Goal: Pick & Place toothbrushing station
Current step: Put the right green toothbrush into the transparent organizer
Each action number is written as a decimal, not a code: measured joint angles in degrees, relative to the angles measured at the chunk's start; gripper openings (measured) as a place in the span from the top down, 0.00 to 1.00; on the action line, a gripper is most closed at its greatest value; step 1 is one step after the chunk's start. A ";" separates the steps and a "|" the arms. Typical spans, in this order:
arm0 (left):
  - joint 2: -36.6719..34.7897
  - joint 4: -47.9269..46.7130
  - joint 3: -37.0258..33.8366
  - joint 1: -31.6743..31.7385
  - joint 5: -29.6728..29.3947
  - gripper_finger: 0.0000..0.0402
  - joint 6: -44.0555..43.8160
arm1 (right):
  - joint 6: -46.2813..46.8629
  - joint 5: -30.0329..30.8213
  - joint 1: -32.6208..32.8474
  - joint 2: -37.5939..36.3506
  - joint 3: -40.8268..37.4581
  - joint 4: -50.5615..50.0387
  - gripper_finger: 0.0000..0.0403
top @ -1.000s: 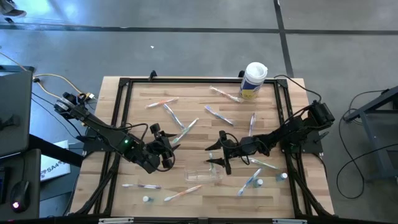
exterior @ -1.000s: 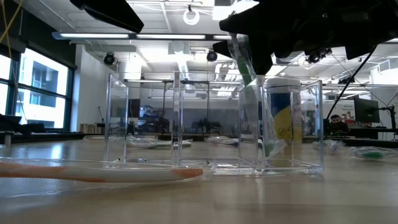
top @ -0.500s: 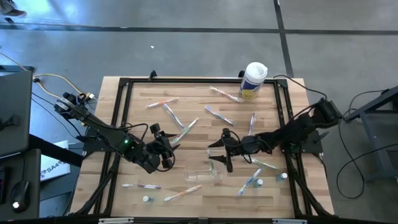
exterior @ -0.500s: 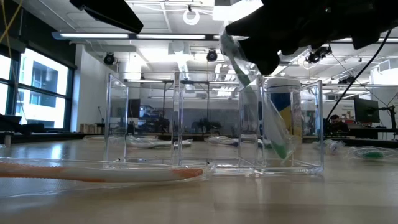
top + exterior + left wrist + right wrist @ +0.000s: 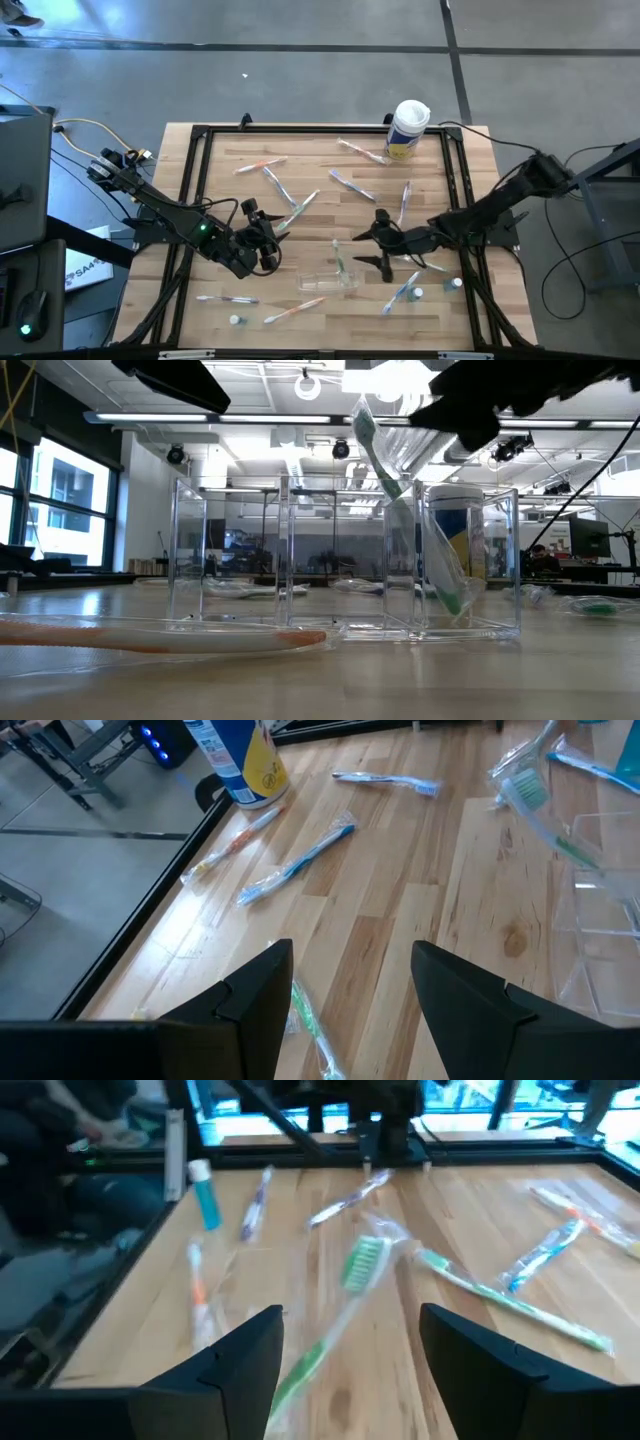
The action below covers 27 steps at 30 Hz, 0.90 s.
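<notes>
The right gripper (image 5: 372,248) is spread wide and holds nothing, beside the clear holder (image 5: 328,277) where a green toothbrush (image 5: 405,510) leans. The left gripper (image 5: 262,230) is spread too, holding nothing.

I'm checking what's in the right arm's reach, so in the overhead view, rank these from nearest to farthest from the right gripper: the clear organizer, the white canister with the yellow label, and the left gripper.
From the right gripper, open over the table's right-centre:
1. Clear organizer, just to its left toward the front edge.
2. Left gripper, open, across the middle on the left.
3. White canister, at the back edge.
</notes>
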 joint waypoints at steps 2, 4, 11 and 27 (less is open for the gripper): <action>0.00 -0.01 0.00 0.00 0.03 0.50 0.00 | 0.76 0.00 1.43 -3.32 -0.03 -5.74 0.44; 0.00 -0.02 0.00 0.01 0.52 0.50 0.00 | 3.39 -0.04 2.33 -6.68 -0.05 -10.37 0.44; 0.00 -0.07 0.00 0.00 1.57 0.50 0.02 | 11.71 0.28 2.33 -15.81 -0.04 -29.41 0.44; 0.00 -0.09 0.00 0.00 1.53 0.50 0.02 | 31.70 -9.84 2.38 -18.14 -0.04 -55.57 0.44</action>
